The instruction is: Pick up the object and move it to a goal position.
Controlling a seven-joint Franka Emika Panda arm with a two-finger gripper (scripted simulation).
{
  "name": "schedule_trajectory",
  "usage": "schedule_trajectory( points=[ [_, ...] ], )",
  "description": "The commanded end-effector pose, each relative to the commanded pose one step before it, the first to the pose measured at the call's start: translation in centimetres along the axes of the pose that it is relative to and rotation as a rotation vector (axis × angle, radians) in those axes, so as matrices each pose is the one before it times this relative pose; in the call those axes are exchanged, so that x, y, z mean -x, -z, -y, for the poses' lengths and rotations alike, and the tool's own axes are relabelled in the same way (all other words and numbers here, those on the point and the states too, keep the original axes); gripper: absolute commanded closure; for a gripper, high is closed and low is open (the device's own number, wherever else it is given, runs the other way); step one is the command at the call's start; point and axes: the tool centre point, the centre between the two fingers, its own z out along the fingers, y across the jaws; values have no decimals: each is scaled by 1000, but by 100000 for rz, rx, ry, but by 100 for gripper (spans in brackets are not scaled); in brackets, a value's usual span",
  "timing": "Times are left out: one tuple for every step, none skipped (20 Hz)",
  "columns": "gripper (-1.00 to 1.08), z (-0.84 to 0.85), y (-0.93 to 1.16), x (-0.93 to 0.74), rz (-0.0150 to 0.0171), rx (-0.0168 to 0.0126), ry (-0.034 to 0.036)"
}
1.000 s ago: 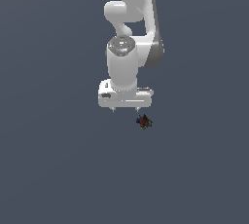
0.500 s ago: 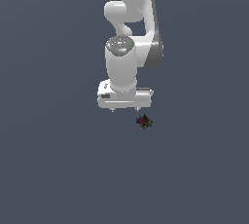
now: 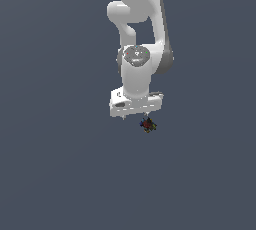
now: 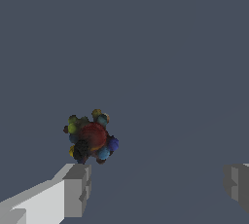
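White arm reaching vertically downward, gripper (image 3: 135, 117) with fingers (image 4: 73, 189) spread wide apart, holding nothing. The object (image 3: 147, 124), a dark clump studded with red, blue, green and yellow knobs, lies on the grey floor (image 3: 60, 174) just beside one fingertip.

Over the last second the arm's wrist section has turned slightly: the round joint cap on its front now faces more squarely outward in the exterior view, and its upper edge has shifted a touch toward 1 o'clock. The hand (image 3: 135, 116) has crept a little toward 3 o'clock and down, so its right-hand fingertip now sits almost directly at 12 o'clock above the object (image 3: 147, 124), with a narrower gap between them than before.
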Motion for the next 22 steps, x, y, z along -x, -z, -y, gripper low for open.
schedule_trajectory(
  points=[
    [-92, 1279, -1138, 29, 382, 698, 8021],
    [-92, 593, -513, -26, 147, 295, 3744],
    [-92, 619, -525, -42, 144, 277, 3869],
    [-92, 588, -489, -55, 127, 236, 3646],
    [-92, 553, -451, -65, 110, 198, 3402],
    [-92, 516, -415, -72, 94, 166, 3155],
    [-92, 479, -379, -77, 80, 138, 2907],
    [-92, 439, -344, -79, 67, 113, 2657],
    [-92, 400, -309, -79, 55, 92, 2408],
    [-92, 359, -275, -77, 45, 75, 2156],
    [-92, 317, -241, -73, 36, 60, 1904],
    [-92, 276, -208, -67, 28, 47, 1651],
    [-92, 234, -176, -59, 21, 37, 1398],
    [-92, 192, -143, -51, 16, 28, 1145],
    [-92, 149, -111, -40, 11, 20, 889],
    [-92, 107, -79, -30, 8, 14, 636],
    [-92, 65, -47, -19, 4, 8, 384],
    [-92, 17, -16, -4, 1, 2, 120],
    [-92, -62, 62, 34, 51, -74, -709],
    [-92, -2, -38, 2, 0, 0, 0],
    [-92, -7, -115, 6, 0, 0, 0],
    [-92, 28, -187, -7, -4, 7, 69]
  ],
)
